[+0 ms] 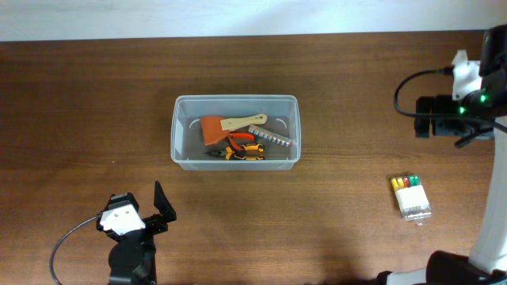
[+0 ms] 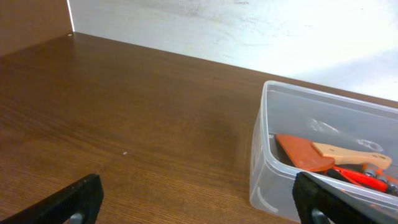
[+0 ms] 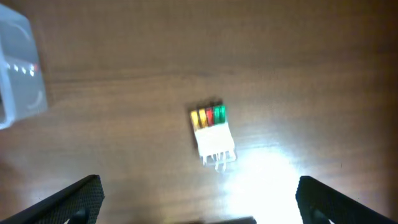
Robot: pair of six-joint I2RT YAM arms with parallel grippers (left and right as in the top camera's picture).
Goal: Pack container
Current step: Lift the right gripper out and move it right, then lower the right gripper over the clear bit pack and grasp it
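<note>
Down at the near edge, left of the container and a little in front of it, the left fingers (image 2: 81, 199) are spread wide with nothing between them. They hang over bare table (image 1: 79, 95), angled toward the container's left end but well apart from it.

The container (image 1: 236, 98) sits about mid-table, long side across, lid off. Several hand tools already lie in it: an orange scraper (image 1: 212, 129) with a pale wooden handle pointing right, a pair of pliers (image 1: 242, 150) with orange and black grips against the front wall, and a grey ribbed metal piece (image 1: 271, 137) toward the right end that I can't identify. All of them lie flat on the bottom, below the rim, with room to spare on the left.

Well to the right of the container, and nearer the front edge than it, a small clear pack of markers (image 1: 411, 196) lies alone on the wood, its coloured caps toward the back.

Further right, level with the container's back wall, the right fingers (image 3: 326, 199) are also wide open and empty. Their camera looks down on the marker pack, which lies between them but well below.

By my reckoning the packing is mostly done: the tools are in, and the markers look like the one thing left out. Neither arm has hold of them yet, so picking them up and carrying them over is what remains.
</note>
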